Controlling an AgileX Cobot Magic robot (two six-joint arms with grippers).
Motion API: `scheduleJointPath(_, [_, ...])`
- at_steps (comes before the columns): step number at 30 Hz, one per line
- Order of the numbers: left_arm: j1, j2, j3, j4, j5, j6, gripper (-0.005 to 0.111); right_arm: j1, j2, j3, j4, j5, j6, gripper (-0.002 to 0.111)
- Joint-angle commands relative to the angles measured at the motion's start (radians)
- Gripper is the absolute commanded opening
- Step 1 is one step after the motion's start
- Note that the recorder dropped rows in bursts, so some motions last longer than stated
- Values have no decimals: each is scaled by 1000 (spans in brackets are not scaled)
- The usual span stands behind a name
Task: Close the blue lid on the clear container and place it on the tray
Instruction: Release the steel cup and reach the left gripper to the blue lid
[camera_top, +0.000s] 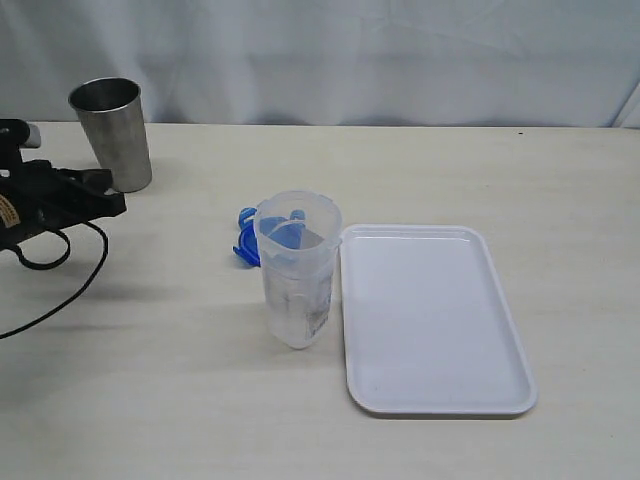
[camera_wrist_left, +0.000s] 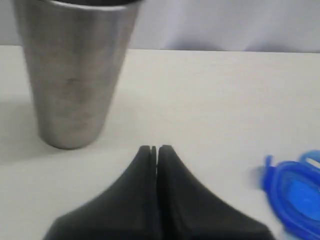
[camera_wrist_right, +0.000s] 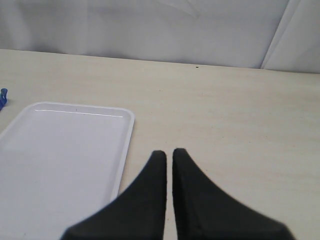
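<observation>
- Exterior view: a tall clear plastic container (camera_top: 297, 270) stands upright and open near the middle of the pale table (camera_top: 500, 170). Its right side is just beside the left rim of the flat white rectangular plastic tray (camera_top: 410, 231), which carries nothing. The small blue plastic lid (camera_top: 245, 241) lies flat on the table just beyond and to the left of the container, and part of it shows through the clear wall. Whether the two touch cannot be told. The left gripper (camera_top: 118, 204) hangs at the far left edge, near a grey steel tumbler (camera_top: 112, 133) and well apart from the lid. The right arm is out of this view.
- Left wrist view: the left gripper (camera_wrist_left: 153, 148) has its two black fingers pressed together on nothing. The tumbler (camera_wrist_left: 75, 75) stands ahead on one side and the lid (camera_wrist_left: 296, 196) on the other, blurred.
- Right wrist view: the right gripper (camera_wrist_right: 169, 154) has its fingers drawn together with only a slit between them, holding nothing, and it hangs to the right of the tray (camera_wrist_right: 65, 150).
- Step in hand, as a judgement: fetching the lid. The left fingers should part first, then swing rightward clear of the tumbler. They should come down on the lid's outer edge or a flap, away from the container wall, so the light canister is not knocked. The right gripper could steady the container while the lid is seated level.
</observation>
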Motion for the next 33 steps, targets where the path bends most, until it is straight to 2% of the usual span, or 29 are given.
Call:
scheduleJointPath(1, [0, -19, -52, 343, 2, -350, 0, -6, -5, 2, 1, 2, -1, 5])
scheduleJointPath(3, [-2, -19, -92, 525, 2, -536, 0, -6, -5, 2, 1, 2, -1, 5])
scheduleJointPath(6, [-23, -19, -143, 755, 0, -723, 0, -6, -5, 2, 1, 2, -1, 5])
scheduleJointPath(7, [-52, -19, -160, 845, -8, -726, 0, -6, -5, 2, 1, 2, -1, 5])
scheduleJointPath(8, [-73, -19, -167, 864, -6, -723, 0, -6, -5, 2, 1, 2, -1, 5])
scheduleJointPath(10, [-135, -19, -173, 860, 31, -665, 2, -6, -5, 2, 1, 2, -1, 5])
scheduleJointPath(12, [-185, -19, -179, 838, 142, -641, 13, -6, -5, 2, 1, 2, -1, 5])
scheduleJointPath(14, [-221, -19, -219, 827, 271, -641, 36, -6, -5, 2, 1, 2, -1, 5])
scheduleJointPath(16, [-234, -16, -262, 780, 317, -673, 43, -6, -5, 2, 1, 2, -1, 5])
scheduleJointPath(18, [-250, 13, -317, 787, 319, -675, 39, -6, -5, 2, 1, 2, -1, 5])
scheduleJointPath(22, [-259, 135, -412, 787, 299, -687, 39, -6, -5, 2, 1, 2, -1, 5])
scheduleJointPath(27, [-259, 230, -471, 787, 239, -687, 39, -6, -5, 2, 1, 2, -1, 5])
scheduleJointPath(33, [-259, 272, -504, 776, 235, -650, 39, -6, -5, 2, 1, 2, -1, 5])
